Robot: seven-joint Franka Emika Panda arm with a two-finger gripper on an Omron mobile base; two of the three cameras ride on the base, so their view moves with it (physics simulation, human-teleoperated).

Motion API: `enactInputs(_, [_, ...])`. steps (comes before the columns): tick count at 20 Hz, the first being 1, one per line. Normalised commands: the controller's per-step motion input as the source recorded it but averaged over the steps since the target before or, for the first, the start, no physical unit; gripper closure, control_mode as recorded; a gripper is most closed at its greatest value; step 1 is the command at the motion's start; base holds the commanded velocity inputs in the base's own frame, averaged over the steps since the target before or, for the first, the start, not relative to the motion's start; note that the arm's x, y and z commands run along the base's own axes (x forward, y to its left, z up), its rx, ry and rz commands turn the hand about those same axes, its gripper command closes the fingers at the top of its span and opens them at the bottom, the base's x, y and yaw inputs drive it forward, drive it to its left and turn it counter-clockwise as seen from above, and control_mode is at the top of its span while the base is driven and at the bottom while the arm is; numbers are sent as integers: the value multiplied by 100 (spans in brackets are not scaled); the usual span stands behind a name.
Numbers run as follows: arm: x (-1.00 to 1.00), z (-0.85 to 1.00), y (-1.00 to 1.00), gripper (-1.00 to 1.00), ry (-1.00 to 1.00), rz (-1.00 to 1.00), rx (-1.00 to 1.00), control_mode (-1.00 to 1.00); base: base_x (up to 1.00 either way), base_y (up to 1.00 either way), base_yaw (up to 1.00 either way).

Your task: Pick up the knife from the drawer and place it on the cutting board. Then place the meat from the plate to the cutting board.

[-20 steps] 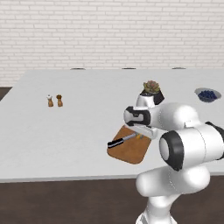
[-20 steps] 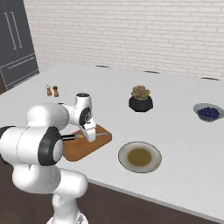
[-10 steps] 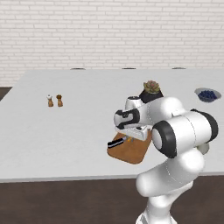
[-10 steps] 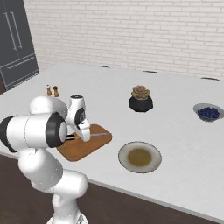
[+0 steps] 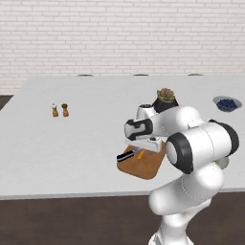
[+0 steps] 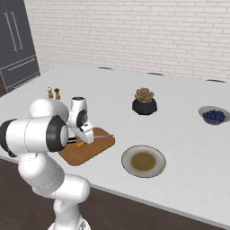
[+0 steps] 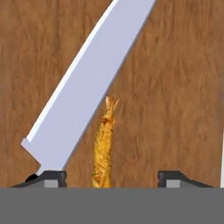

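The counter (image 6: 188, 148) carries the cutting board (image 6: 96, 148), at nine o'clock from the plate (image 6: 128, 161). The gripper (image 7: 113, 177) hovers low over it, jaws released. Between the fingers lies the meat (image 7: 104, 146), touching the knife (image 7: 87, 92) toward ten o'clock.

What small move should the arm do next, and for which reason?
Probably lift straight up. The fingers stand apart on either side of the fried meat, which lies on the cutting board beside the knife, so both items seem placed and the gripper can withdraw.
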Motion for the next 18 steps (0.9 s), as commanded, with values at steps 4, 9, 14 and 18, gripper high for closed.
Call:
enactInputs(4, [-24,38,0,-100,-2,5,0,-100,0,0,0])
enactInputs(9, [-52,55,-19,-100,-9,1,0,-100,0,0,0])
enactInputs(14, [-67,49,-46,-100,-21,0,3,-100,0,0,0])
enactInputs(18, [-50,59,-31,-100,-24,0,4,-100,0,0,0])
